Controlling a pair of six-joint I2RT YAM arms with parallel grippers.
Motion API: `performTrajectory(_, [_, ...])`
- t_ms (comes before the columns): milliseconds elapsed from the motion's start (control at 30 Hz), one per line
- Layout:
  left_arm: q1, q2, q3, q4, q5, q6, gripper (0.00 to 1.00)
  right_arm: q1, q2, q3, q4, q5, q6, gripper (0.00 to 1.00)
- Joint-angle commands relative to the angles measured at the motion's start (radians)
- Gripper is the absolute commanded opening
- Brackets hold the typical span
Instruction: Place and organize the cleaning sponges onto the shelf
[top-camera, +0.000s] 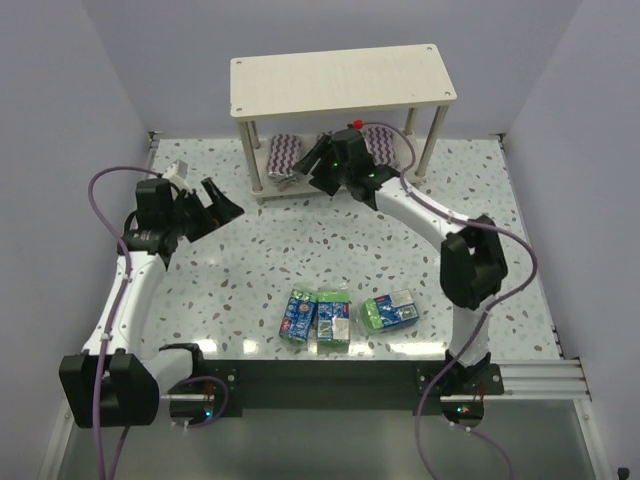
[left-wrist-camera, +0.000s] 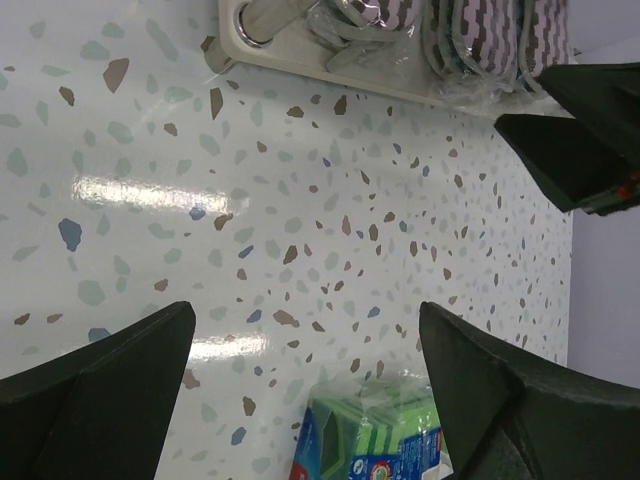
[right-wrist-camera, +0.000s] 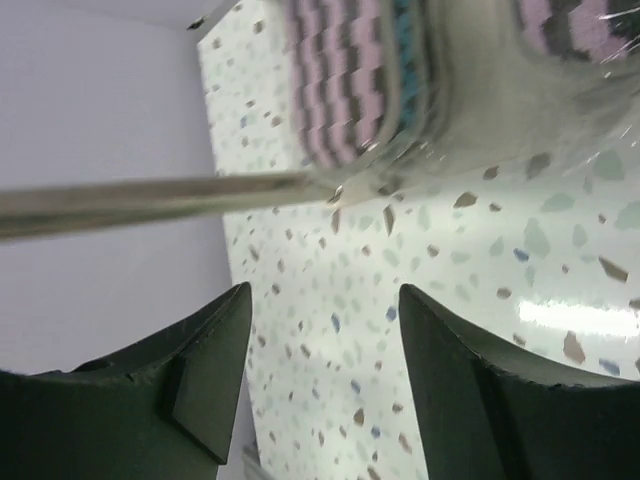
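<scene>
Three green-and-blue packs (top-camera: 333, 320) by the worktop's (top-camera: 250, 270) near edge carry white labels, writing unreadable; left tool (top-camera: 222, 208) and right tool (top-camera: 318, 170) both released.

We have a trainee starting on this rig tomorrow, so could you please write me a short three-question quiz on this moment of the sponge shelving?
1. How many green-and-blue packs lie on the table?
2. True or false: the top board holds a sponge.
3. Which gripper is close to the lower board, and is it holding anything?

Key
1. Three, lying close together near the arm bases.
2. False; it is bare.
3. The right gripper; it is open and holds nothing.
</scene>
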Motion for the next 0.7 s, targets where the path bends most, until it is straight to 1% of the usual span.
performTrajectory(0, [0.009, -0.045, -0.014, 0.047, 0.046, -0.016, 1.0, -0.005, -0.199, -0.064, 0.023, -0.103, -0.098, 0.65])
performTrajectory(33, [0.009, -0.049, -0.017, 0.047, 0.051, -0.017, 1.0, -0.004, -0.22, -0.084, -0.018, -0.147, -0.119, 0.65])
performTrajectory(133, [0.009, -0.072, -0.04, 0.045, 0.077, -0.022, 1.0, 0.019, -0.314, -0.155, -0.164, -0.206, -0.217, 0.65])
performTrajectory(167, [0.009, -0.08, -0.061, 0.048, 0.084, -0.025, 1.0, 0.03, -0.34, -0.173, -0.253, -0.211, -0.275, 0.65])
performTrajectory(200, [0.009, -0.094, -0.072, 0.048, 0.101, -0.025, 1.0, 0.045, -0.383, -0.193, -0.294, -0.215, -0.305, 0.64])
performTrajectory(233, [0.009, -0.102, -0.086, 0.047, 0.11, -0.03, 1.0, 0.092, -0.412, -0.24, -0.333, -0.209, -0.329, 0.64])
performTrajectory(267, [0.008, -0.111, -0.118, 0.054, 0.123, -0.031, 1.0, 0.126, -0.436, -0.267, -0.388, -0.17, -0.367, 0.63])
performTrajectory(300, [0.008, -0.134, -0.138, 0.06, 0.155, -0.036, 1.0, 0.164, -0.481, -0.291, -0.413, -0.151, -0.375, 0.61])
performTrajectory(333, [0.008, -0.146, -0.158, 0.07, 0.17, -0.048, 0.99, 0.248, -0.502, -0.348, -0.427, -0.137, -0.368, 0.59])
performTrajectory(400, [0.006, -0.186, -0.212, 0.086, 0.198, -0.06, 0.99, 0.33, -0.542, -0.399, -0.454, -0.091, -0.334, 0.56])
performTrajectory(433, [0.008, -0.201, -0.223, 0.08, 0.198, -0.067, 0.99, 0.414, -0.577, -0.449, -0.456, -0.077, -0.285, 0.56])
performTrajectory(467, [0.008, -0.214, -0.246, 0.076, 0.198, -0.07, 0.98, 0.45, -0.596, -0.471, -0.456, -0.048, -0.258, 0.53])
performTrajectory(500, [0.008, -0.241, -0.255, 0.071, 0.201, -0.073, 0.98, 0.514, -0.608, -0.489, -0.461, -0.03, -0.227, 0.51])
performTrajectory(567, [0.008, -0.255, -0.267, 0.042, 0.202, -0.067, 0.98, 0.566, -0.635, -0.525, -0.477, -0.01, -0.164, 0.48])
performTrajectory(600, [0.008, -0.261, -0.269, 0.031, 0.196, -0.064, 0.98, 0.589, -0.638, -0.531, -0.48, 0.03, -0.149, 0.47])
performTrajectory(667, [0.008, -0.267, -0.273, 0.021, 0.195, -0.06, 0.98, 0.64, -0.632, -0.548, -0.485, 0.05, -0.106, 0.47])
